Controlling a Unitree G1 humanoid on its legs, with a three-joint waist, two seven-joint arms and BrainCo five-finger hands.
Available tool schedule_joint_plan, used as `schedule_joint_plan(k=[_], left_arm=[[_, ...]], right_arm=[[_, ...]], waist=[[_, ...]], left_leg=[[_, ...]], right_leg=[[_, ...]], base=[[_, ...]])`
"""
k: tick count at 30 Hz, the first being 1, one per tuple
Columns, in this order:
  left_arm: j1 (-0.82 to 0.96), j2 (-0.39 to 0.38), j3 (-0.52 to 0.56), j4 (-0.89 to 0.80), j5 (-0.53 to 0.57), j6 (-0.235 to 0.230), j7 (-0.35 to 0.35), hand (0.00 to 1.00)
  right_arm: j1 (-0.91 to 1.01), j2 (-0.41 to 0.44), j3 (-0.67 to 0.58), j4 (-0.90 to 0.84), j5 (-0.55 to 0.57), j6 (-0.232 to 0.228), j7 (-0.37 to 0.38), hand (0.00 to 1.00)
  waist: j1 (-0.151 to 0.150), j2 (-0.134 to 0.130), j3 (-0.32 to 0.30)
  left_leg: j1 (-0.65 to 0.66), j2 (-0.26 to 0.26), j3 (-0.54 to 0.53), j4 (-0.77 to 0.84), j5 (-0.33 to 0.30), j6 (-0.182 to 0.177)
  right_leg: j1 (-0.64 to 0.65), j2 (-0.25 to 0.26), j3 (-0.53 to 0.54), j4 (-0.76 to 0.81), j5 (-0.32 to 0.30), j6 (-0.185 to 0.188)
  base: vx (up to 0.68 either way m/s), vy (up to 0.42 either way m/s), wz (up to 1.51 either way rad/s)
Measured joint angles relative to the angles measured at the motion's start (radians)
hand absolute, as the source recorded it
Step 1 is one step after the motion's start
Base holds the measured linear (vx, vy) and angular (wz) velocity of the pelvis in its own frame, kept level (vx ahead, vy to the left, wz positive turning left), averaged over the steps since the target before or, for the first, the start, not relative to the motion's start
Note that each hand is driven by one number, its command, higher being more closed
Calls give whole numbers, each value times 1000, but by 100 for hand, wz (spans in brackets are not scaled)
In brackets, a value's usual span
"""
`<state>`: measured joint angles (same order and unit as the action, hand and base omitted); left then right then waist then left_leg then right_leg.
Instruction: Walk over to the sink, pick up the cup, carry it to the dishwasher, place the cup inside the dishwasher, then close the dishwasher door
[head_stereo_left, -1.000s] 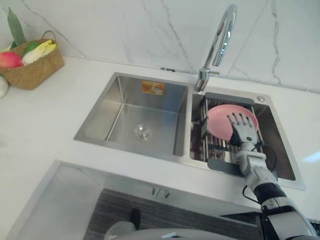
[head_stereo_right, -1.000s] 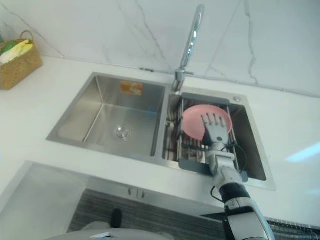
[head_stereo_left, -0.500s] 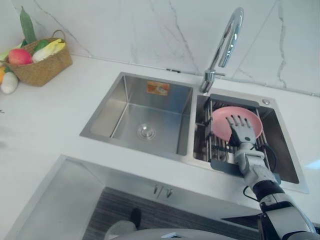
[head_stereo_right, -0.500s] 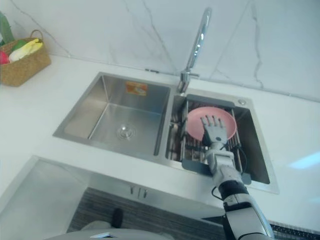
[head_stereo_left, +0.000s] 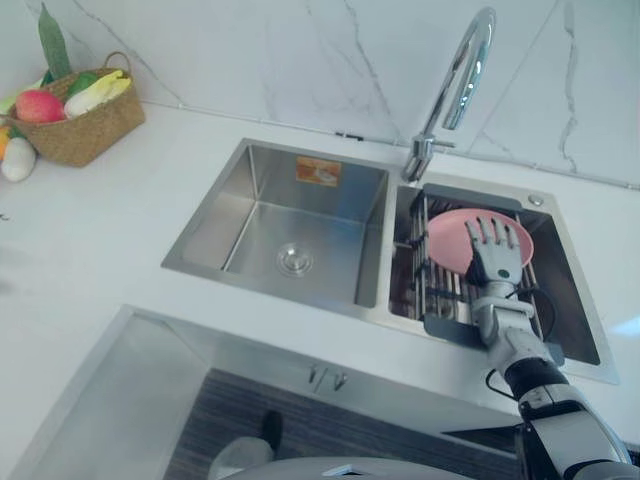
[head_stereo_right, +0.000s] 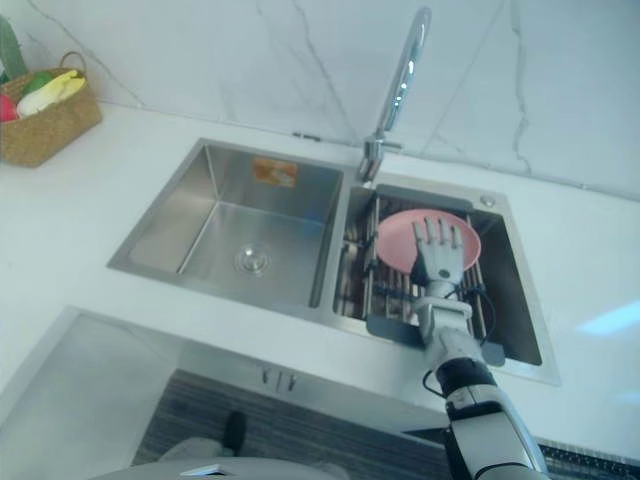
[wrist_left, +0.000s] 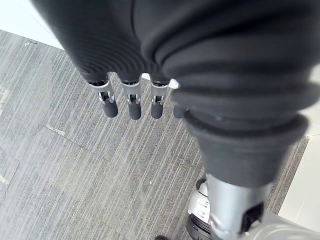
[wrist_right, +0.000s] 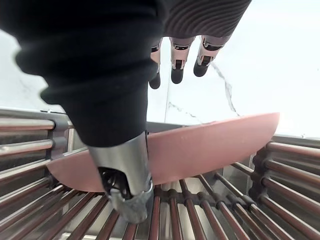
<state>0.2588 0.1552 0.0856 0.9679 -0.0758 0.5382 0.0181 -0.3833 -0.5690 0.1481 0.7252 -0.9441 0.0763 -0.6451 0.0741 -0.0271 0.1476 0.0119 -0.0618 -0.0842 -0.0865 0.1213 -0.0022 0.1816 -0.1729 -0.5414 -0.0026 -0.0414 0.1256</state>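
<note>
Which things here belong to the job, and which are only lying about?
Job: pink plate on the sink rack; right hand, open over it.
Lying about: basket of fruit and vegetables; faucet; left basin; left hand, idle above the floor.

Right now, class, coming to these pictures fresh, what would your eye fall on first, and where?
The pink dish stands out first, lying on the rack in the sink's right basin, with the robot's right hand open over it. Next come the tall curved faucet behind the basins and the basket of produce at the far left of the counter.
</note>
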Motion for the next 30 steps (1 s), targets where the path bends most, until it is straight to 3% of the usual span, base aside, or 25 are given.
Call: schedule_joint_plan(k=[6, 15, 16, 25, 30], left_arm=[[0, -1, 0, -8, 0, 2, 2, 0], [0, -2, 0, -14, 0, 1, 2, 0], [0, -2, 0, -14, 0, 1, 2, 0], [0, -2, 0, -13, 0, 1, 0, 0], [0, -2, 0, -13, 0, 0, 0, 0]], right_arm=[[-11, 0, -43, -2, 6, 20, -56, 0], [-19, -1, -43, -2, 5, 19, -57, 0], [-22, -1, -43, -2, 6, 20, -55, 100], [-26, -5, -42, -1, 31, 20, 67, 100], [-28, -8, -33, -1, 42, 19, 75, 100]], waist=[[0, 8, 6], [-1, 10, 8], [-1, 12, 10], [0, 12, 17], [2, 9, 19]], left_leg=[[-12, -1, -7, 0, 5, 3], [-12, -1, -12, 0, 5, 3], [-12, -1, -12, 0, 5, 3], [-11, -1, -10, 0, 5, 3], [-9, 0, -5, 0, 5, 3]], right_leg=[[-8, -1, -2, 2, 2, -1], [-6, 0, -12, 2, 3, -4], [-5, 0, -12, 2, 3, -4], [-5, 0, -10, 3, 3, -4], [-6, 0, -1, 3, 3, -4]], base=[[-4, 2, 4], [0, 0, 1], [0, 0, 0], [0, 0, 0], [0, 0, -2]])
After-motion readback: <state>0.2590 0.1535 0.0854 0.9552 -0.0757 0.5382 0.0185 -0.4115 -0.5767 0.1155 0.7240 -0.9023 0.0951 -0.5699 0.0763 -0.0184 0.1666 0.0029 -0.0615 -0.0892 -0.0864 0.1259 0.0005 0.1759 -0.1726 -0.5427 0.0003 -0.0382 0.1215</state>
